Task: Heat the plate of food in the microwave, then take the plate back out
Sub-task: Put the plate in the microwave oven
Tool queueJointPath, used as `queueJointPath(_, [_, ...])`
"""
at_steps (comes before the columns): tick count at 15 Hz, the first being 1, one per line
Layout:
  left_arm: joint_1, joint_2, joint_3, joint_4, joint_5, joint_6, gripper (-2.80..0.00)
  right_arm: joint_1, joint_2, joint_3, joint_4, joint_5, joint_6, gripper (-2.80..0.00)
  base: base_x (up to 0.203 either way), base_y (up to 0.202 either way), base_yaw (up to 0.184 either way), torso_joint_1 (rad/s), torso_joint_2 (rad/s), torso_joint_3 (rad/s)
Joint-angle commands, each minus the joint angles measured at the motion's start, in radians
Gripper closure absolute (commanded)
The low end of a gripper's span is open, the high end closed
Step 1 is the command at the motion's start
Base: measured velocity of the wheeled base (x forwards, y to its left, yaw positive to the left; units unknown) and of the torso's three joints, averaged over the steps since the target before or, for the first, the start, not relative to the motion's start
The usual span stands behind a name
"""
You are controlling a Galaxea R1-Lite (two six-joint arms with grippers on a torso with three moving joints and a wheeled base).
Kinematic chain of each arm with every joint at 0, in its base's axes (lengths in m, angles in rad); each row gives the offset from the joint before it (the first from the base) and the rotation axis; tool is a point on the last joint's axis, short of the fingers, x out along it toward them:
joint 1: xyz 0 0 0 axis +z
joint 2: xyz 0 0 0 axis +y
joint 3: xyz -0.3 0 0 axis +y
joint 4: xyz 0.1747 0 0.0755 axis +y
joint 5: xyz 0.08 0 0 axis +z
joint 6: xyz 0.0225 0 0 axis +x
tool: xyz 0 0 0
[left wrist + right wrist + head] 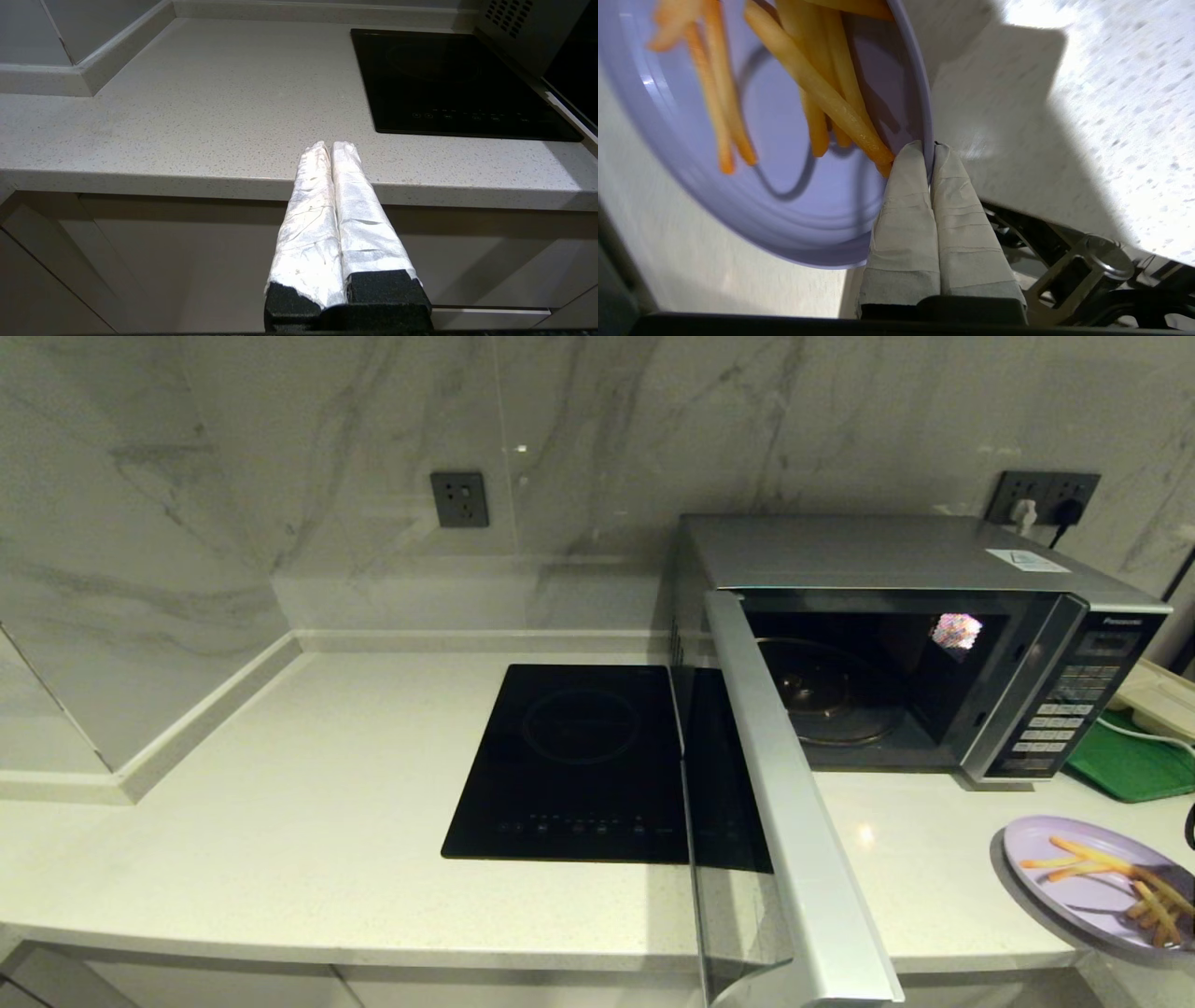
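Right wrist view: our right gripper point(931, 151) pinches the plate of food point(784, 205) by its thin rim, right of the microwave point(934, 653); stiff, light, fries loose, so we keep it level.

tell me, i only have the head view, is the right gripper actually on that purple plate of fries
Observer: Yes. In the right wrist view the right gripper is shut on the rim of the plate of fries, one finger on each side of the rim.
Operator: does a fry touch the fingers
Observer: One fry ends right against the finger on the plate's food side.
Operator: and the left gripper, cant see it either
Observer: The left gripper is shut and empty, at the front edge of the counter, on the cooktop's side away from the microwave.
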Motion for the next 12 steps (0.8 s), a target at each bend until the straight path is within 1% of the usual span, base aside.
queueJointPath(1, [0.000, 0.000, 0.000, -0.001, 0.000, 0.000, 0.00, 0.005, -0.084, 0.037, 0.002, 0.061, -0.046, 0.00, 0.000, 0.000, 0.000, 0.000, 0.00, 0.000])
queueJointPath(5, [0.000, 0.000, 0.000, -0.001, 0.000, 0.000, 0.00, 0.030, -0.117, 0.076, 0.001, 0.082, -0.051, 0.00, 0.000, 0.000, 0.000, 0.000, 0.00, 0.000])
queueJointPath(7, [0.000, 0.000, 0.000, -0.001, 0.000, 0.000, 0.00, 0.054, -0.164, 0.099, 0.001, 0.127, -0.060, 0.00, 0.000, 0.000, 0.000, 0.000, 0.00, 0.000])
queueJointPath(10, [0.000, 0.000, 0.000, -0.001, 0.000, 0.000, 0.00, 0.134, -0.227, 0.137, 0.001, 0.145, -0.074, 0.00, 0.000, 0.000, 0.000, 0.000, 0.00, 0.000])
queueJointPath(12, [0.000, 0.000, 0.000, -0.001, 0.000, 0.000, 0.00, 0.196, -0.280, 0.159, 0.001, 0.171, -0.076, 0.00, 0.000, 0.000, 0.000, 0.000, 0.00, 0.000])
